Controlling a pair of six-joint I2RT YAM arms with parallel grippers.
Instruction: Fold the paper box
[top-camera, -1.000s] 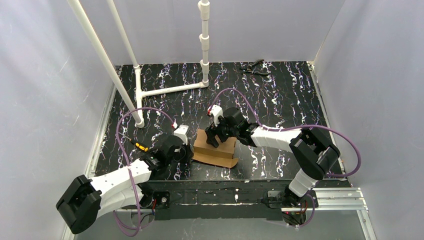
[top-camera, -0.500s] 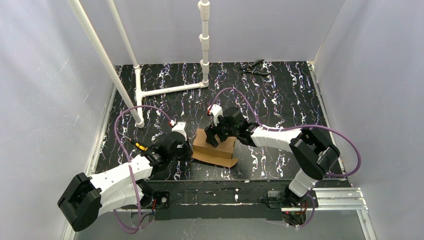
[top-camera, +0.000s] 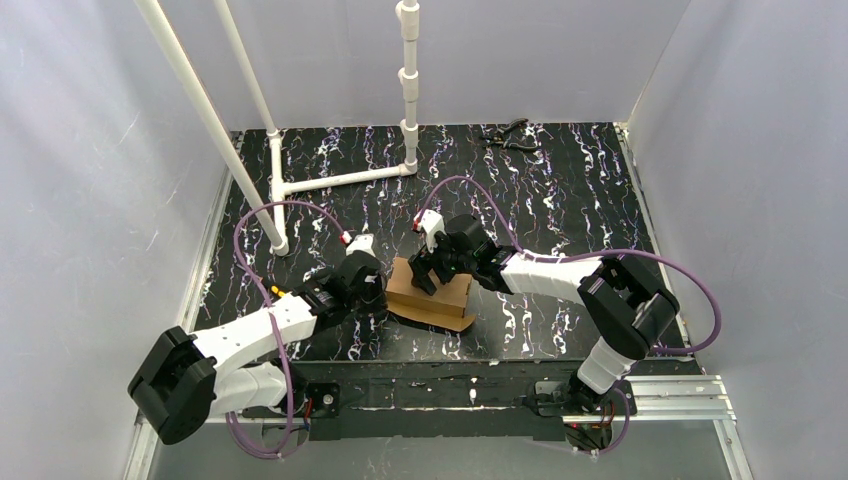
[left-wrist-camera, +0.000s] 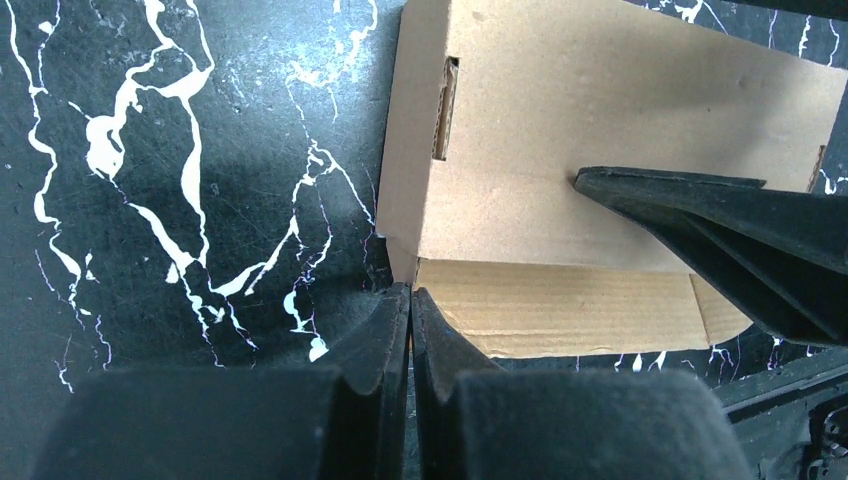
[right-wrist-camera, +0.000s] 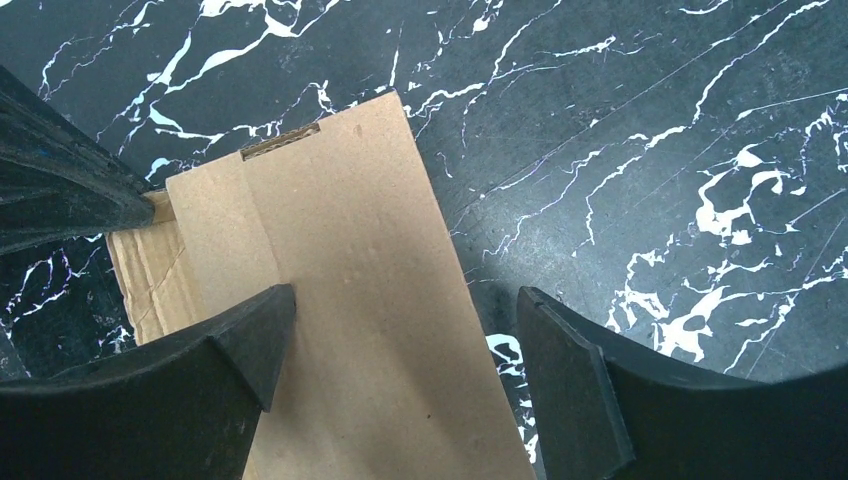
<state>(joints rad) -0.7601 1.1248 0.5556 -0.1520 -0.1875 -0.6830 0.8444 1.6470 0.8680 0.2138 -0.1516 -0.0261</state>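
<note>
The paper box (top-camera: 447, 306) is a plain brown cardboard piece lying partly folded on the black marbled table, between the two arms. My left gripper (top-camera: 379, 298) is shut, and its fingertips (left-wrist-camera: 410, 292) touch the near left corner of the box (left-wrist-camera: 600, 120), where a side flap meets the corrugated front flap. My right gripper (top-camera: 432, 272) hangs open over the box (right-wrist-camera: 370, 260). Its left finger (right-wrist-camera: 250, 335) rests on the flat panel, and its right finger (right-wrist-camera: 565, 355) is over bare table past the panel's edge. Nothing is pinched in either gripper.
A white pipe frame (top-camera: 340, 180) stands at the back left, with a slanted pole (top-camera: 215, 130) coming toward the left arm. A dark hand tool (top-camera: 508, 135) lies at the far edge. A yellow-and-black screwdriver (top-camera: 276, 293) lies beside the left arm. Grey walls close in both sides.
My left arm has moved slightly forward, bringing its shut fingers against the box's left corner. The right arm and its open jaws have stayed put.
</note>
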